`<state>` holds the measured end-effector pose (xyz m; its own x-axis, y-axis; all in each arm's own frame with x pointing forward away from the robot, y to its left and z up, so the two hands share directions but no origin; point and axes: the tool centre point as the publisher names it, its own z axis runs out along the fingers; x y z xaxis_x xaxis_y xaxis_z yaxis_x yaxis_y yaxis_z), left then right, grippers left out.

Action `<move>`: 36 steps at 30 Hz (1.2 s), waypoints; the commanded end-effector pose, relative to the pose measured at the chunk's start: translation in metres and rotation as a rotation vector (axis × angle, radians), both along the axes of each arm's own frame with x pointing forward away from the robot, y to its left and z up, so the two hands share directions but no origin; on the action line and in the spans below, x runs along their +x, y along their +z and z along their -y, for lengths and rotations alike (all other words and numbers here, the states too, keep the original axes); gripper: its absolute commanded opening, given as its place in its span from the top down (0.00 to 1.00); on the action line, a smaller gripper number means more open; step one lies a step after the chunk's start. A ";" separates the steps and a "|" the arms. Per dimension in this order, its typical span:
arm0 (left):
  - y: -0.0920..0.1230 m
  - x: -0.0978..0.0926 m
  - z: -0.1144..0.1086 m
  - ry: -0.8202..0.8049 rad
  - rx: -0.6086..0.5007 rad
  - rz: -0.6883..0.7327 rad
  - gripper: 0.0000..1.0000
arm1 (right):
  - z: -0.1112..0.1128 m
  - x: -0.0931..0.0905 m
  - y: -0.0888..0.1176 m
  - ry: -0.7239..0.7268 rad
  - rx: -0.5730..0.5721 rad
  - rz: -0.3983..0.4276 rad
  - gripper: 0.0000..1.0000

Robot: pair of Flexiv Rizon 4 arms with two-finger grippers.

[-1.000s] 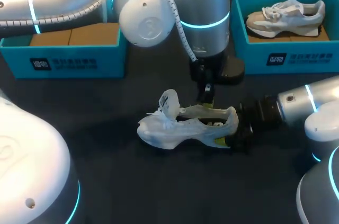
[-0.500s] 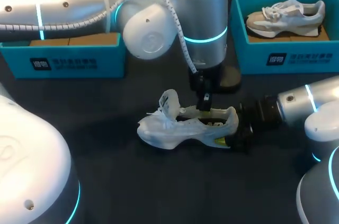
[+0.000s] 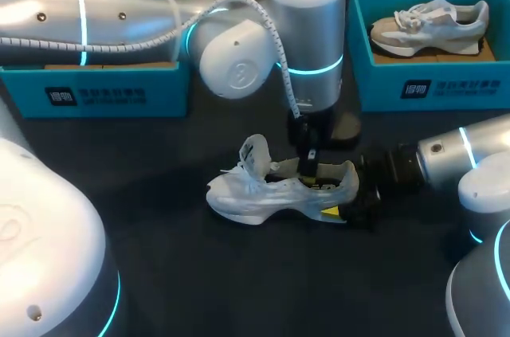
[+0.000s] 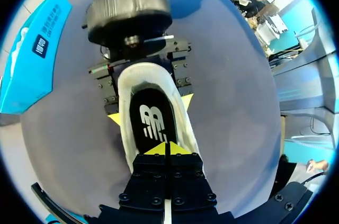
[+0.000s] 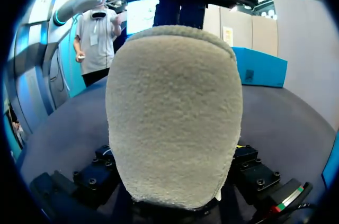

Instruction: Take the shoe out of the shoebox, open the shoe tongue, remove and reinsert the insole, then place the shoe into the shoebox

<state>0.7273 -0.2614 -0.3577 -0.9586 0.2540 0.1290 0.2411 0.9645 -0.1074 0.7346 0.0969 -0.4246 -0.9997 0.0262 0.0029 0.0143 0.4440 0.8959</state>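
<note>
A white shoe (image 3: pixel 247 197) lies on the dark table with its toe to the left and its tongue (image 3: pixel 255 152) pulled up. My right gripper (image 3: pixel 344 203) is shut on the heel from the right. In the left wrist view its yellow tips (image 4: pixel 186 100) press both sides of the heel. The fuzzy heel (image 5: pixel 175 113) fills the right wrist view, and black fingers (image 5: pixel 253 173) flank it. My left gripper (image 3: pixel 307 166) hangs down into the shoe's opening. Its tips (image 4: pixel 166 149) are shut together just over the black insole (image 4: pixel 151 121), with nothing seen between them.
A teal shoebox (image 3: pixel 414 86) at the back right holds a second grey-and-white shoe (image 3: pixel 430 22). Another teal shoebox (image 3: pixel 103 94) stands at the back left, partly behind my left arm. Bare table lies in front of the shoe.
My left arm has moved down, so its shut gripper now reaches into the shoe's opening. The shoe and my right arm have stayed put.
</note>
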 end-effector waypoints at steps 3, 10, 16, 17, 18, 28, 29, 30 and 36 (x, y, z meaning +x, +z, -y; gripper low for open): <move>-0.013 0.000 -0.007 -0.018 0.005 -0.057 1.00 | -0.003 0.001 -0.005 -0.001 -0.003 0.000 1.00; -0.020 -0.007 -0.011 -0.037 0.012 -0.094 1.00 | -0.003 0.001 -0.005 -0.001 -0.003 0.000 1.00; -0.023 -0.010 -0.011 -0.054 -0.002 -0.117 0.93 | -0.003 0.001 -0.005 -0.001 -0.003 0.000 1.00; -0.022 -0.010 -0.011 -0.058 -0.002 -0.114 0.80 | -0.003 0.001 -0.005 -0.001 -0.003 0.000 1.00; -0.022 -0.010 -0.011 -0.061 0.000 -0.112 0.72 | -0.003 0.001 -0.005 -0.001 -0.003 0.000 1.00; -0.032 -0.010 -0.007 -0.112 -0.009 -0.107 0.64 | -0.003 0.001 -0.005 -0.001 -0.003 0.000 1.00; -0.034 -0.009 -0.007 -0.111 -0.009 -0.105 0.65 | -0.003 0.001 -0.005 -0.001 -0.003 0.000 1.00; -0.036 -0.008 -0.007 -0.110 -0.011 -0.101 0.65 | -0.003 0.001 -0.005 -0.001 -0.003 0.000 1.00; -0.046 -0.010 -0.006 -0.138 -0.045 -0.075 0.65 | -0.003 0.001 -0.005 -0.001 -0.003 0.000 1.00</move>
<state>0.7213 -0.2567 -0.3970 -0.9029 0.3854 0.1904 0.3593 0.9198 -0.1580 0.7345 0.0968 -0.4247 -0.9997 0.0260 0.0027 0.0140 0.4440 0.8959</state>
